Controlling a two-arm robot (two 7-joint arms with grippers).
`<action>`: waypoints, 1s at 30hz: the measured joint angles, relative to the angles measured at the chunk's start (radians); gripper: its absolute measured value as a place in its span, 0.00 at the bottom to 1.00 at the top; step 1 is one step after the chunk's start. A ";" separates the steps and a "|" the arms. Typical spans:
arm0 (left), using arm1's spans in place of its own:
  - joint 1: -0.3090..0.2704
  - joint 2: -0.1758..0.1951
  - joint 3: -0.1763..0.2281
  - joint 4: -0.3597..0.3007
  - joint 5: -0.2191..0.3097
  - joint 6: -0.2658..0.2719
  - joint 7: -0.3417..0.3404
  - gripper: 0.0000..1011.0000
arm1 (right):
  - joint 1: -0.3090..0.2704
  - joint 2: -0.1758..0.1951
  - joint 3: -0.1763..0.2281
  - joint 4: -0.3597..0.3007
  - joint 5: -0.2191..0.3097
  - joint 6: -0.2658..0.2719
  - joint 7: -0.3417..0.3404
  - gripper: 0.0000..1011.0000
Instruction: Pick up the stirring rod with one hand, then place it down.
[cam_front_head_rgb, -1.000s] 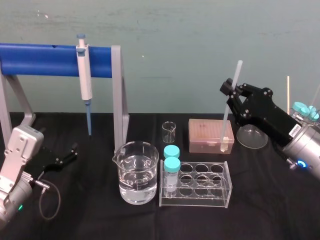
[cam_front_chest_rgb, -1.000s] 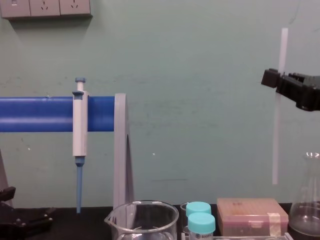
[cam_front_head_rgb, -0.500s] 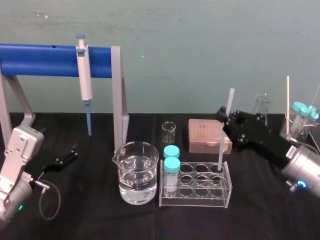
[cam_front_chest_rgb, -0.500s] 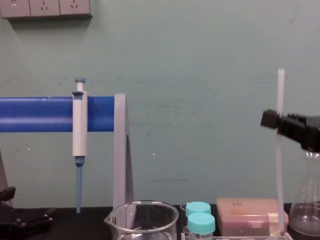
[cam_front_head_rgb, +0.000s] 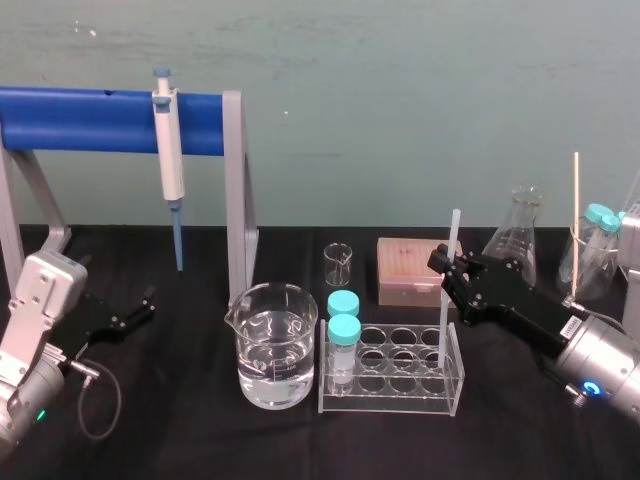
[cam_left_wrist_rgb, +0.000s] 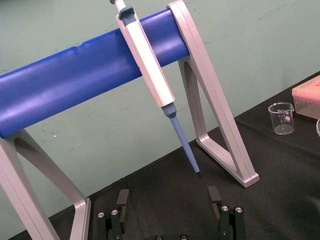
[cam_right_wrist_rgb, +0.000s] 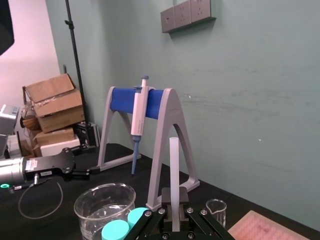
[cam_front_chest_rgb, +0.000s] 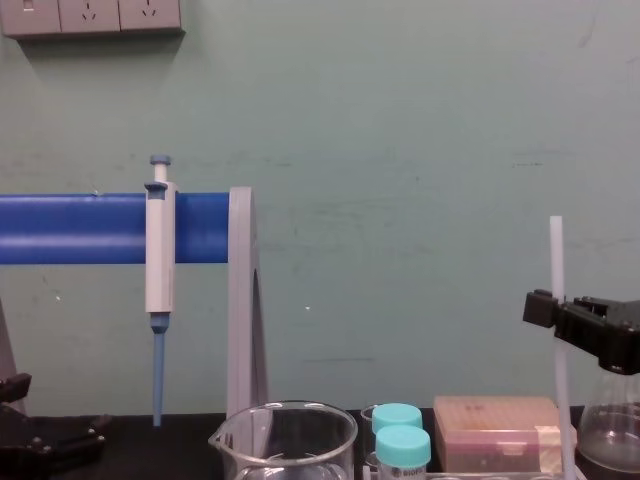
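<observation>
The stirring rod, thin, white and translucent, stands nearly upright with its lower end down in a hole at the right end of the clear tube rack. My right gripper is shut on the rod at about mid-length, above the rack. The right wrist view shows the rod rising from between the black fingers of the right gripper. From the chest, the rod pokes up above that gripper. My left gripper rests open at the table's left; the left gripper holds nothing.
A water-filled beaker stands left of the rack, with two teal-capped vials in the rack's left end. A pipette hangs on the blue-barred stand. Behind are a small beaker, pink tip box and flask.
My right gripper has come straight down with the rod, which went from hanging high above the rack to standing in the rack. The left arm has not moved.
</observation>
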 joint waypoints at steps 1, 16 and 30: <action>0.000 0.000 0.000 0.000 0.000 0.000 0.000 0.99 | 0.002 -0.003 -0.001 0.006 -0.002 -0.001 -0.002 0.07; 0.000 0.000 0.000 0.000 0.000 0.000 0.000 0.99 | 0.007 -0.027 -0.012 0.041 -0.039 -0.067 0.011 0.07; 0.000 0.000 0.000 0.000 0.000 0.000 0.000 0.99 | -0.005 -0.059 -0.006 0.101 -0.048 -0.103 0.018 0.07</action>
